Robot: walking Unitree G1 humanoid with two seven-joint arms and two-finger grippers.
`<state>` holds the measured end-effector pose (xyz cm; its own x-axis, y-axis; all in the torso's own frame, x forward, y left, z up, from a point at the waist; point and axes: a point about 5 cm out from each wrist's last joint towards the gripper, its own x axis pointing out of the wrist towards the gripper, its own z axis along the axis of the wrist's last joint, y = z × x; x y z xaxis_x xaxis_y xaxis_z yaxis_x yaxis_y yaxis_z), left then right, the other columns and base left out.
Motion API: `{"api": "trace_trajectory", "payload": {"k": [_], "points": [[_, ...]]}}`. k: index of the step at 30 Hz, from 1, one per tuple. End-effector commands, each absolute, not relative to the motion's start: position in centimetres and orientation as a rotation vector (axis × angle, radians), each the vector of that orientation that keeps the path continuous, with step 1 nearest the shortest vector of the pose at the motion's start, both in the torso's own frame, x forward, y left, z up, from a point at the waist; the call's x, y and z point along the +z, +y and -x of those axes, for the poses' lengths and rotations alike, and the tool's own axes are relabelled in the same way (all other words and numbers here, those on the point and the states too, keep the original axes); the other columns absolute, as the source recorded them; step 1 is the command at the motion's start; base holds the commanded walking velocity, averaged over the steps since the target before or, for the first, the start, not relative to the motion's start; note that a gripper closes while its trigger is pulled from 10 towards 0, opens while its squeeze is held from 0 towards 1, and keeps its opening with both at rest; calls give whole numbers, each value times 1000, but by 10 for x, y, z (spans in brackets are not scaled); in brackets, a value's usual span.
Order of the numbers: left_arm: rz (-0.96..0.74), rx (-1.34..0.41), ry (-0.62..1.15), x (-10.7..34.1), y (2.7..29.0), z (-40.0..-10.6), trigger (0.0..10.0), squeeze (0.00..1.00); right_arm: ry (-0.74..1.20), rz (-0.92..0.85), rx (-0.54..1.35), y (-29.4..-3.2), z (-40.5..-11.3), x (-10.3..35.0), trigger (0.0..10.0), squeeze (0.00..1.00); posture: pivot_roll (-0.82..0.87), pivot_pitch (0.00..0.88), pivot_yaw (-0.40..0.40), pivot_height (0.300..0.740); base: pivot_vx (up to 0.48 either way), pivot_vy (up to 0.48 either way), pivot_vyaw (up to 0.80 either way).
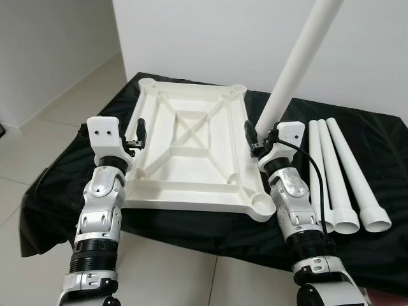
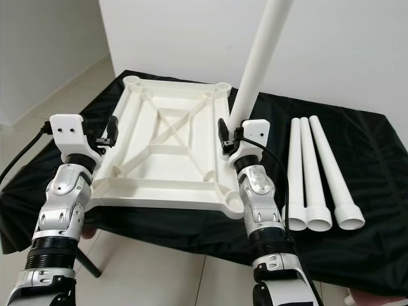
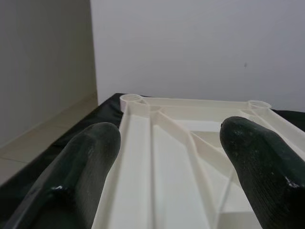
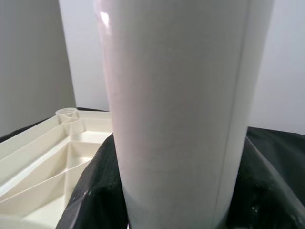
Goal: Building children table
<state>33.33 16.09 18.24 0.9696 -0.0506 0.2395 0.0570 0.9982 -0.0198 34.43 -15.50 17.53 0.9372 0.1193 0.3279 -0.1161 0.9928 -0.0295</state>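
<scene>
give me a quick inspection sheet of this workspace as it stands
surface: black cloth covering a low support
job's things: white tabletop lying upside down, ribs and corner sockets up; one white leg held tilted; three loose legs lying side by side on the robot's right
clutter: nothing seen
grippers: right pincer shut on the leg beside the tabletop's right edge; left pincer open over the left edge
cables: black cable along the right arm
surroundings: white walls, pale tiled floor

Tabletop (image 1: 191, 153) and legs (image 1: 338, 172) are moulded in smooth white plastic, slightly glossy; black cloth (image 1: 382, 146) is seen creased, faintly sheened.
</scene>
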Motion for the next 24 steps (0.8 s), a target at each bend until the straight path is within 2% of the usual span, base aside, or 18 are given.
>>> {"api": "trace_trajectory", "payload": {"k": [1,13,15,18,20,21,24], "points": [[22,-28,-230,182,168,-334,10000,0,-358,4,142,-147,-345,180,10000,0,-13,0,-15,740,281,0,0],[15,-97,-209,180,158,-333,10000,0,-351,10,147,-146,-346,178,10000,0,-11,0,-17,740,44,0,0],[-12,-211,-184,176,146,-330,10000,0,-341,12,155,-147,-347,177,10000,0,-10,0,-20,740,0,0,0],[-27,-255,-176,174,141,-328,10000,0,-336,13,159,-147,-347,176,10000,0,-10,0,-21,740,0,0,0],[-87,-401,-148,168,128,-322,10000,0,-334,27,159,-150,-349,177,10000,0,-9,0,-25,740,0,0,0],[-87,-401,-148,168,128,-322,10000,0,-334,27,159,-150,-349,177,10000,0,-9,0,-25,740,0,0,0],[-155,-575,-101,158,115,-312,10000,0,-326,51,162,-156,-351,177,10000,0,-12,0,-28,740,0,0,0]]}}
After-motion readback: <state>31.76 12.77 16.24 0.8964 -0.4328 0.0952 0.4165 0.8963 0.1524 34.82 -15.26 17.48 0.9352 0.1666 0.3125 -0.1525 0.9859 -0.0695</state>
